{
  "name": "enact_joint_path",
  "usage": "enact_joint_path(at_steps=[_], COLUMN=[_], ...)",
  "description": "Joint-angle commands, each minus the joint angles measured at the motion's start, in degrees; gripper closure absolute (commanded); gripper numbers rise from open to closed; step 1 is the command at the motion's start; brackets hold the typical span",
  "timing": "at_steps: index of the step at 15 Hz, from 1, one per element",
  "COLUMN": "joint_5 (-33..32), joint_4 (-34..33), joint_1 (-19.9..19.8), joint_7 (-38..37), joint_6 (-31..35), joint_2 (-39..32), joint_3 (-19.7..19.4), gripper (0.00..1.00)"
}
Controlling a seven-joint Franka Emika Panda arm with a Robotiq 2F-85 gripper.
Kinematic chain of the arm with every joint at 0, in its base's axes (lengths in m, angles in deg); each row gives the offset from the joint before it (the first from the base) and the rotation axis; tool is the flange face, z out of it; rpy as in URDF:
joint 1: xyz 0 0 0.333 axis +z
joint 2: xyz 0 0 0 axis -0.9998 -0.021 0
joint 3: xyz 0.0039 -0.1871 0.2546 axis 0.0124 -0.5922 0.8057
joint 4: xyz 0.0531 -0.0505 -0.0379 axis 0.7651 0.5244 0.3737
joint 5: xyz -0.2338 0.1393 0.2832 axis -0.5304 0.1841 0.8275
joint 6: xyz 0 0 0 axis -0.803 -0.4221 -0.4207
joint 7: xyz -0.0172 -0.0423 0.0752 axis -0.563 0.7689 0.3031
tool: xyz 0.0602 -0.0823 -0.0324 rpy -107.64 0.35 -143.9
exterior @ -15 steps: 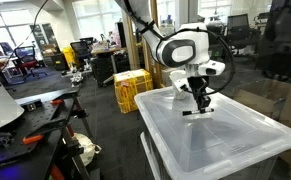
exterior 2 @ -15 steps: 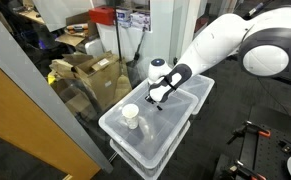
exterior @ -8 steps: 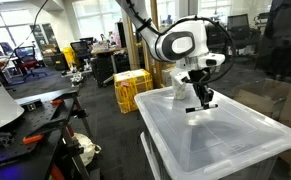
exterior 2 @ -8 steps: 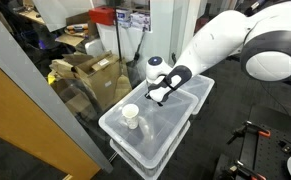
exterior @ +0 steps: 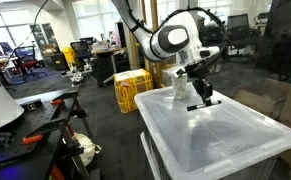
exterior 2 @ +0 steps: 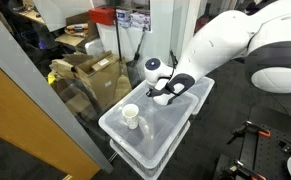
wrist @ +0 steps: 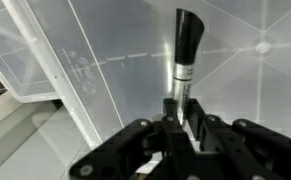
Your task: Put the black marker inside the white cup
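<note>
My gripper point(wrist: 182, 112) is shut on the black marker point(wrist: 184, 52), whose black cap points away from the wrist camera over the translucent lid. In both exterior views the gripper point(exterior: 200, 93) point(exterior 2: 163, 93) hangs a little above the bin lid with the marker in it. The white cup point(exterior 2: 131, 116) stands upright on the lid near one end, apart from the gripper. It shows partly behind the gripper in an exterior view point(exterior: 181, 88). The cup is out of the wrist view.
The translucent plastic storage bin point(exterior: 215, 145) point(exterior 2: 175, 125) carries the cup. A yellow crate point(exterior: 132, 90) stands on the floor beyond it. Cardboard boxes point(exterior 2: 90, 75) and a glass partition point(exterior 2: 25, 90) flank the bin. A workbench with tools point(exterior: 25, 120) stands to the side.
My gripper has risen from the lid with the marker in it and turned a little. The cup has not moved.
</note>
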Motion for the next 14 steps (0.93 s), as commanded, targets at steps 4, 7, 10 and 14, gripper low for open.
enact_joint_path(at_steps=[4,7,10,14], joint_5=[-4.2,-5.3,-6.2,-6.5], joint_4=[7.0,8.5,9.5,10.4], joint_1=[11.7,16.2,20.1,25.1], joint_7=[-10.8,-14.2,-17.6,-21.6], joint_6=[2.0,2.1,2.4,2.5], joint_2=[2.0,1.4,0.3,-1.9], joint_3=[-11.2,-15.6,-19.4,-24.5], gripper=[0.95,0.95,0.95,0.95])
